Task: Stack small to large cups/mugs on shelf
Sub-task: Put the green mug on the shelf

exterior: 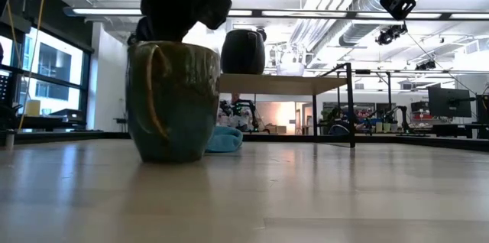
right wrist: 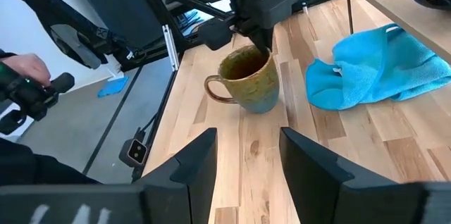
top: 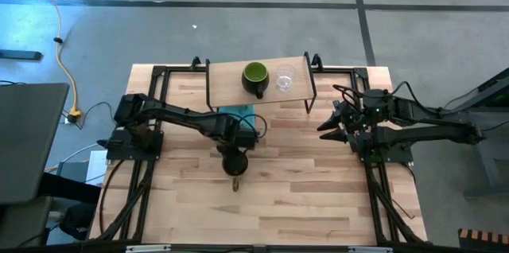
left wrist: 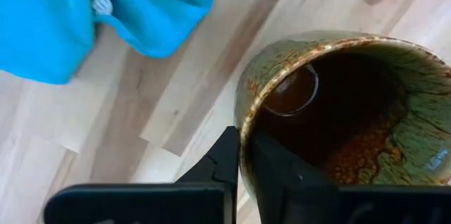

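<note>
Nearest the low camera stands the large brown mug on the tabletop, our left gripper clamped on its rim, one finger inside. We judge it heavy, rigid and glazed-slick, so the rim wall suits. Far off, the green mug and glass cup sit on the shelf. Our right gripper waits open at right.

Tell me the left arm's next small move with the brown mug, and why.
Probably turn it in place: the left gripper is shut on the brown mug's rim, the mug stands on the table, and the shelf already holds the green mug and glass cup.
</note>
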Robot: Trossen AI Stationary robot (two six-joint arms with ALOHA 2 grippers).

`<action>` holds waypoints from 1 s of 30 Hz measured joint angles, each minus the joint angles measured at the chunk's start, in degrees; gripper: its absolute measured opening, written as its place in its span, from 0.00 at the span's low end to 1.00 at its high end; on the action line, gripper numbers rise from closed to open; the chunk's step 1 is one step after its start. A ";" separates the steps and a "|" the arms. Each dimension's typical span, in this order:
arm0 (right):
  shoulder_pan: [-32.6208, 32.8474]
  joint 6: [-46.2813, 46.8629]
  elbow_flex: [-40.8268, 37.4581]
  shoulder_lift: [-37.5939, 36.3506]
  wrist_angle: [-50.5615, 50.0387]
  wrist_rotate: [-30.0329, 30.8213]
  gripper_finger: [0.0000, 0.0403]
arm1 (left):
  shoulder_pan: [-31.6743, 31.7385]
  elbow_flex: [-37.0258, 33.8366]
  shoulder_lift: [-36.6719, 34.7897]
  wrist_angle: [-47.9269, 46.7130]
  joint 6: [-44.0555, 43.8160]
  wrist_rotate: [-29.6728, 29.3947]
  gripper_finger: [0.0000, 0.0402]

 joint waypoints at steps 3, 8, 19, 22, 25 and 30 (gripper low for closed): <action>0.00 0.83 0.00 0.00 0.00 0.30 0.36 | 0.54 -0.02 0.04 -0.01 0.40 -0.92 0.05; 0.00 1.04 0.00 0.01 0.00 0.30 0.36 | 0.56 -0.19 0.27 -0.03 1.53 -3.07 0.11; 0.00 0.02 0.00 0.00 0.00 2.45 0.36 | 0.56 -0.24 0.39 1.67 1.91 -0.79 0.18; 0.00 -0.46 0.00 0.00 0.00 2.49 0.36 | 0.57 -0.24 0.37 1.67 1.90 0.16 0.18; 0.00 -0.51 0.00 0.00 0.00 2.49 0.36 | 0.56 -0.23 0.35 1.55 1.89 0.34 0.20; 0.00 -0.40 0.00 0.00 0.00 2.53 0.36 | 0.54 -0.22 0.31 -0.19 1.19 0.72 0.25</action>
